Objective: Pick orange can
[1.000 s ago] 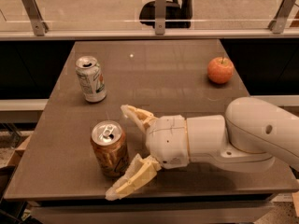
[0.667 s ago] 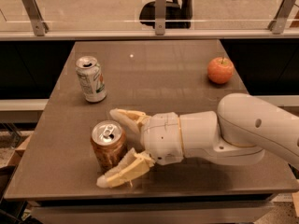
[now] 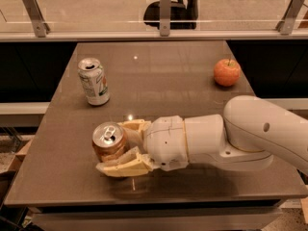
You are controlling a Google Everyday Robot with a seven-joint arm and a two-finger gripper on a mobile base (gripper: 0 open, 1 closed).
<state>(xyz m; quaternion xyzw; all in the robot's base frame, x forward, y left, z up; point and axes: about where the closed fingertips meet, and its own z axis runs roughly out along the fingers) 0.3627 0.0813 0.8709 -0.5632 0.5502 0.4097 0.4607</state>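
The orange can (image 3: 109, 141), orange-brown with a silver pull-tab top, stands upright on the brown table (image 3: 159, 85) near its front left. My gripper (image 3: 124, 147) reaches in from the right on a white arm. Its cream fingers (image 3: 126, 164) sit on both sides of the can and are closing on it, one behind and one in front. The can's lower part is hidden by the near finger.
A white and green can (image 3: 94, 81) stands upright at the left rear of the table. A round orange-red apple (image 3: 226, 72) sits at the right rear. A glass railing with metal posts (image 3: 165, 13) runs behind the table.
My gripper moved left around the orange can and its fingers went from wide open to partly closed around the can. The can stayed in place.
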